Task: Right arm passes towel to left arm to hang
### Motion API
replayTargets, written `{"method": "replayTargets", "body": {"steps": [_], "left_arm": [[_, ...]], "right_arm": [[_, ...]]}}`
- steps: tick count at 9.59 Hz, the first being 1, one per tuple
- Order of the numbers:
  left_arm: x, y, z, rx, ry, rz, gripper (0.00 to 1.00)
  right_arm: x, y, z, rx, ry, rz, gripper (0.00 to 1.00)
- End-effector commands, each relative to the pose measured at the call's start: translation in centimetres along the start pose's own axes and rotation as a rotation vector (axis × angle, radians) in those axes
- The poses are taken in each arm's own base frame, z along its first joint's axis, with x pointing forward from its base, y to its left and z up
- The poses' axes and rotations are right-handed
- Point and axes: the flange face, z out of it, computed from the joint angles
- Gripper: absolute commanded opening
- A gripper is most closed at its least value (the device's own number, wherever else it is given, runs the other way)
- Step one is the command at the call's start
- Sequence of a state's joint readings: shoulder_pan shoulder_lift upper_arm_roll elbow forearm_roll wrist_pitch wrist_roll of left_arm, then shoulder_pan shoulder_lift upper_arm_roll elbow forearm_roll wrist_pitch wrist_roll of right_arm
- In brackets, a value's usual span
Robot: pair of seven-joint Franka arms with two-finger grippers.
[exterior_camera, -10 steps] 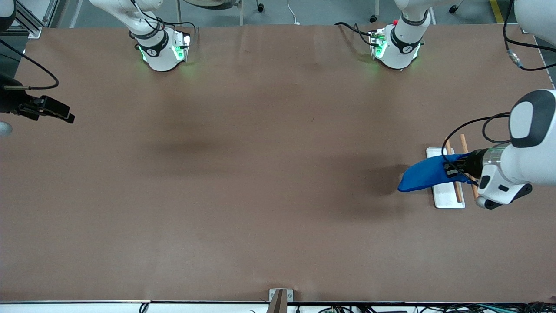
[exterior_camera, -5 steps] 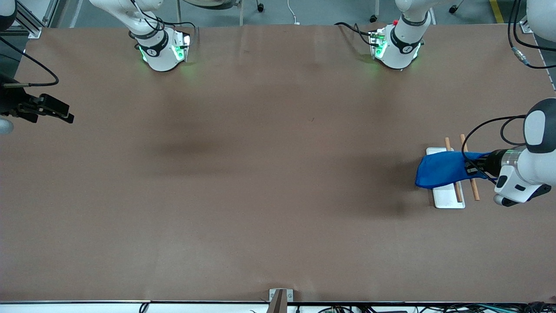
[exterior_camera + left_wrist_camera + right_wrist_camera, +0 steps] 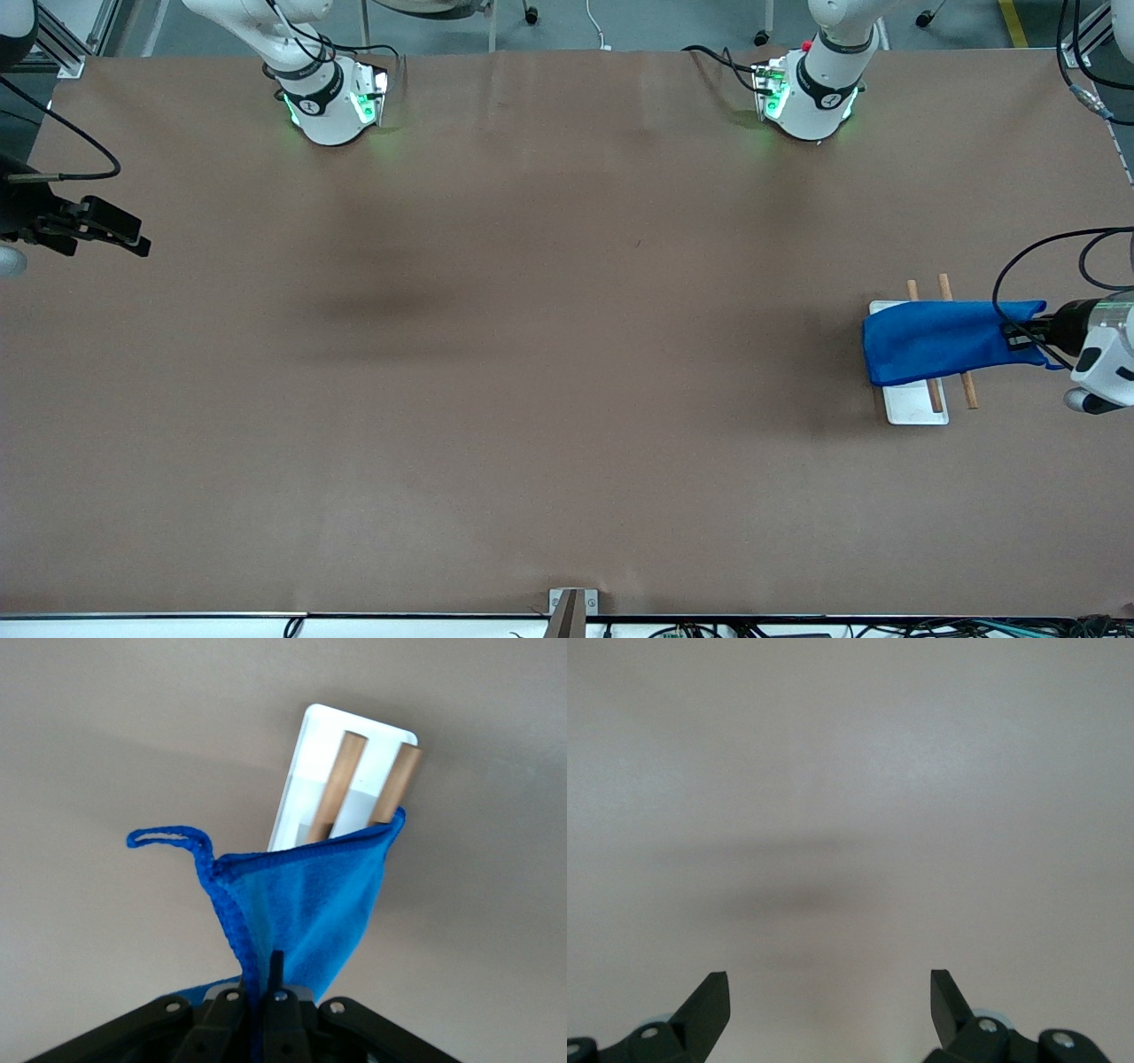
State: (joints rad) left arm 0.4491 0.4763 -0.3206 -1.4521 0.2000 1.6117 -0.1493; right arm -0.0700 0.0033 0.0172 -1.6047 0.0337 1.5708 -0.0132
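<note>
Left gripper [image 3: 1017, 336]: clamped tight on one end of the towel [image 3: 939, 341], up in the air over the table [image 3: 532, 372] at the left arm's end, just past the rack.
Right gripper [image 3: 133, 239]: fingers spread wide, holding nothing, over the edge of the table at the right arm's end; this arm waits.
Towel: bright blue, stretched from the left gripper across both wooden rods [image 3: 957, 350], its free end over the white base plate [image 3: 912, 409]; a small thread loop [image 3: 168, 837] sticks out at one corner in the left wrist view.
Surface: plain brown covering over the whole table, with faint creases and soft shadows.
Room: grey floor along the top of the front view, with chair castors and cables.
Count: two arms, two green-lit bases [image 3: 332, 111], one towel, two rods, one plate.
Writing: none that can be read.
</note>
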Motion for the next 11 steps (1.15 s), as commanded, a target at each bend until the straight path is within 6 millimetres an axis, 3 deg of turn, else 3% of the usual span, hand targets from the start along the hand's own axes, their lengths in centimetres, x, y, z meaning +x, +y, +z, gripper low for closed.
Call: {"method": "replayTargets", "body": {"steps": [1,9,10,11], "left_arm": [[1.0,-1.4,2.4,0.024,-0.002,0.04,0.0],[2.9,-6.2,4.9,0.025,0.034,0.11,0.02],[3.0,-6.2,4.9,0.025,0.04,0.111,0.11],[3.1,-6.2,5.3,0.023,0.034,0.112,0.29]], "right_arm": [[-0.2,0.4,0.1,-0.016,0.006,-0.01,1.0],[0.1,-0.1,0.6,-0.015,-0.002,-0.012,1.0],[0.1,0.0,0.6,-0.015,0.0,-0.01,1.0],[0.1,0.0,0.6,-0.017,0.002,-0.009,1.0]]}}
